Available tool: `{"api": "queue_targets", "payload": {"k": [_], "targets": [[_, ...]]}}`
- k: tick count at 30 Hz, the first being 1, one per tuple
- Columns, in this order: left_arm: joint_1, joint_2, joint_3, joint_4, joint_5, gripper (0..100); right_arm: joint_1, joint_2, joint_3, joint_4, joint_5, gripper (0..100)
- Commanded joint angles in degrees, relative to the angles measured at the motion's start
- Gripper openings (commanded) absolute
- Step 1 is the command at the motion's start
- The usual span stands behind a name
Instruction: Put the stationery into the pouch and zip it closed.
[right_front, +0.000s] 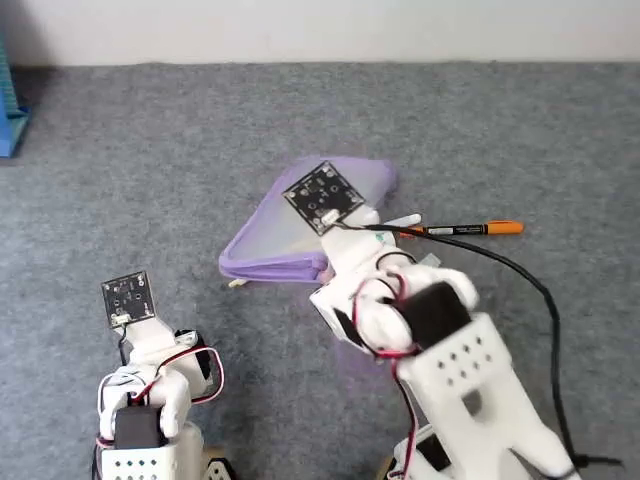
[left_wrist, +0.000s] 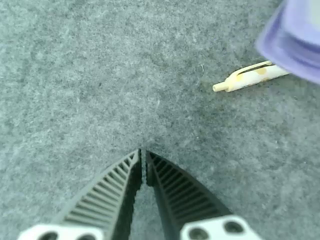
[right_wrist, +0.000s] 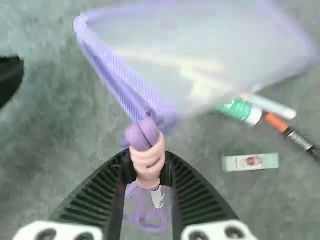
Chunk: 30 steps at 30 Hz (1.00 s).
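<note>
While the right fingers (right_wrist: 146, 157) pinch the cord loop (right_wrist: 144, 136) at the zip end of the purple pouch (right_wrist: 200, 55) lifted off the bench (right_front: 120, 150), the left fingers (left_wrist: 142, 155) are shut on nothing. A white pen (left_wrist: 250, 77) lies sideways beside the pouch's corner, nearest the left fingers.

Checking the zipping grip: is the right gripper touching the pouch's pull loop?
Touching. The right wrist view shows the right gripper closed on the pull loop, which is pinched between its two black fingers.
</note>
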Motion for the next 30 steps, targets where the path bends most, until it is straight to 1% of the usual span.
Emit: {"api": "queue_targets", "payload": {"k": [1, 7, 12, 19, 22, 27, 30], "targets": [[-0.09, -0.44, -0.31, -1.32, 0.00, 1, 0.84, -4.79, -3.34, -2.24, 2.37, 0.8], [-0.09, -0.44, -0.31, -1.32, 0.00, 1, 5.41, -8.04, -8.79, -6.99, 9.49, 0.8], [-0.09, -0.44, -0.31, -1.32, 0.00, 1, 11.74, -5.76, -15.21, -13.58, 15.47, 0.8], [-0.09, -0.44, -0.31, -1.32, 0.00, 1, 17.10, 0.31, -25.05, -22.29, 25.76, 0.8], [-0.09, -0.44, -0.31, -1.32, 0.00, 1, 17.54, 4.26, -27.69, -23.78, 30.42, 0.8], [-0.09, -0.44, -0.31, -1.32, 0.00, 1, 17.19, 11.21, -29.45, -30.55, 36.13, 0.8], [-0.09, -0.44, -0.31, -1.32, 0.00, 1, 14.55, 14.64, -30.24, -32.31, 37.98, 0.8]]}}
